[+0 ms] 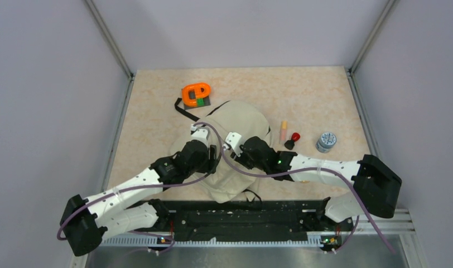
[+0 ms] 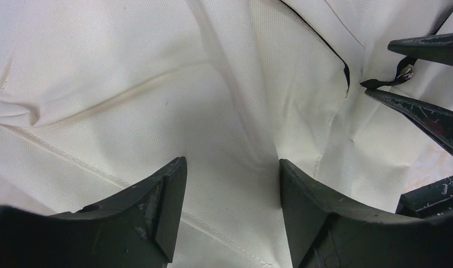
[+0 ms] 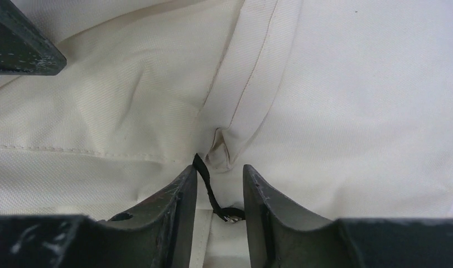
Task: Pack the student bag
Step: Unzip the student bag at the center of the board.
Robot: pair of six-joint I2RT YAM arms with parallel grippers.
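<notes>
The student bag (image 1: 238, 120) is a large beige backpack lying flat mid-table, with a black strap (image 1: 182, 110) at its far left. Both grippers press down on its near half, side by side. My left gripper (image 2: 231, 164) is open, its fingers astride a raised fold of the bag's fabric (image 2: 235, 111). My right gripper (image 3: 219, 170) is open but narrow, with the black zipper pull cord (image 3: 207, 189) hanging loose between its fingers. In the left wrist view the right gripper's fingers (image 2: 419, 111) flank that pull at the end of the black zipper line (image 2: 324, 40).
An orange block-like item (image 1: 196, 94) lies beyond the bag at the far left. To the bag's right lie a peach tube (image 1: 283, 130), a small red-and-black object (image 1: 293, 139) and a grey round container (image 1: 326, 141). Walls (image 1: 110, 100) enclose the table.
</notes>
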